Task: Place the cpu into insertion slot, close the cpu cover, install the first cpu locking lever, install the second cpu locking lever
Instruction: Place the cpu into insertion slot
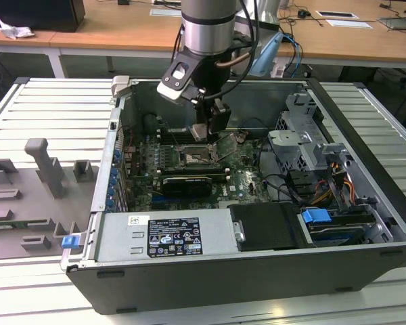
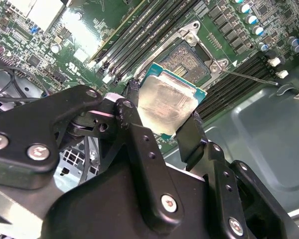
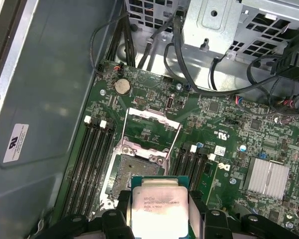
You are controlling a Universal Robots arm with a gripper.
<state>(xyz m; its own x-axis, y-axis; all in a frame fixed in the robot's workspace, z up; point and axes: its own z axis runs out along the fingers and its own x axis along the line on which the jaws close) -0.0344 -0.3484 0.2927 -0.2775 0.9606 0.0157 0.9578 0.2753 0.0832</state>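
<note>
- Pincer [image 2: 162,113] is closed partway, its two black fingers [image 2: 132,107] pressed against opposite edges of the chip [image 3: 158,205].
- Chip is held with its dull silvery face toward both wrist cameras. It hangs over the green circuit board [image 3: 229,134], just beside the socket [image 2: 189,59] and not seated in it.
- Socket lies bare, its dark square bed showing inside the metal rim.
- Cover [image 3: 154,116], a thin silver frame with a square window, is swung open on the far side of the socket from the chip.
- Lever [image 2: 249,78], a thin metal rod, sticks out from the socket's corner across the long memory slots [image 2: 239,92].
- Arm reaches down into an open computer case [image 1: 257,271], which lies on a slatted metal bench [image 1: 47,101].
</note>
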